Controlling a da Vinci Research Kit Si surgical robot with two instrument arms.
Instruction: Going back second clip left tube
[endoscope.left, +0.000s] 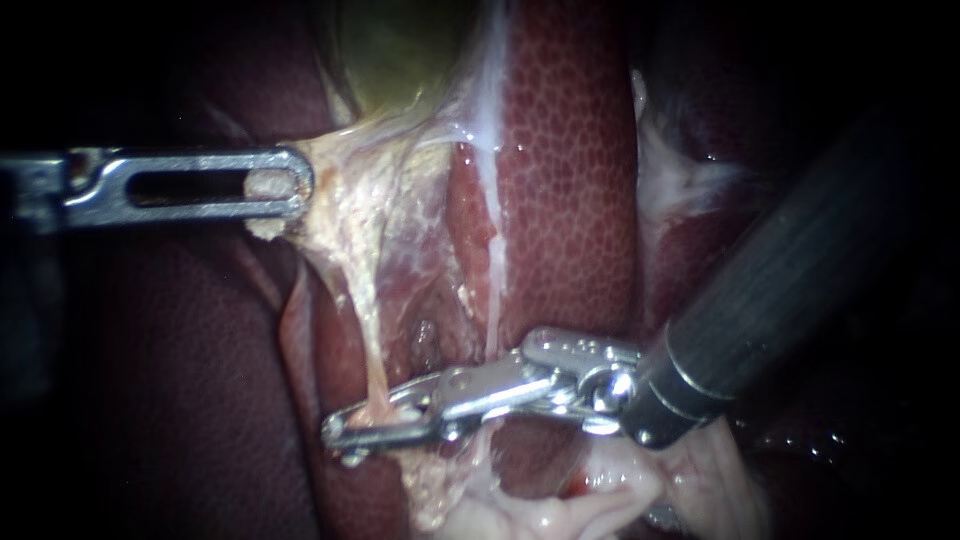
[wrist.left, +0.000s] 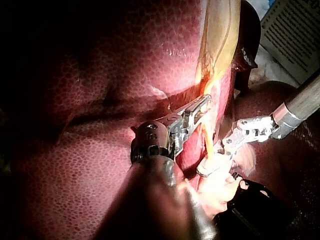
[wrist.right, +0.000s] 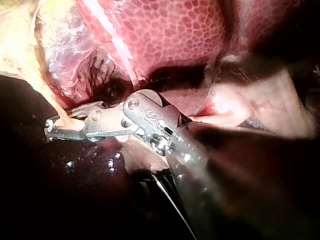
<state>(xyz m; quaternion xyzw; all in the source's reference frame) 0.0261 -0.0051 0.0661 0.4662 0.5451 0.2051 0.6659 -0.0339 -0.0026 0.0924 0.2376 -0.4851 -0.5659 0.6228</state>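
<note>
In the endoscope view the left tube (endoscope.left: 372, 340) is a thin pale strand running down from the gallbladder (endoscope.left: 390, 50) across the liver (endoscope.left: 570, 150). My right instrument (endoscope.left: 340, 428) comes in from the right, and its jaws lie shut on the left tube's lower end. My left instrument (endoscope.left: 290, 190) has its slotted jaws shut on pale tissue below the gallbladder and holds it stretched to the left. The left wrist view shows the left instrument (wrist.left: 202, 106), the right instrument (wrist.left: 212, 165) and the tube (wrist.left: 207, 142) between them. In the right wrist view the right instrument (wrist.right: 50, 129) grips the tube (wrist.right: 50, 97).
A thinner white strand (endoscope.left: 490, 280) runs down to the right of the left tube. Pale fatty tissue (endoscope.left: 560, 500) bulges under the right instrument's shaft. A printed sheet (wrist.left: 295, 35) lies beyond the liver in the left wrist view.
</note>
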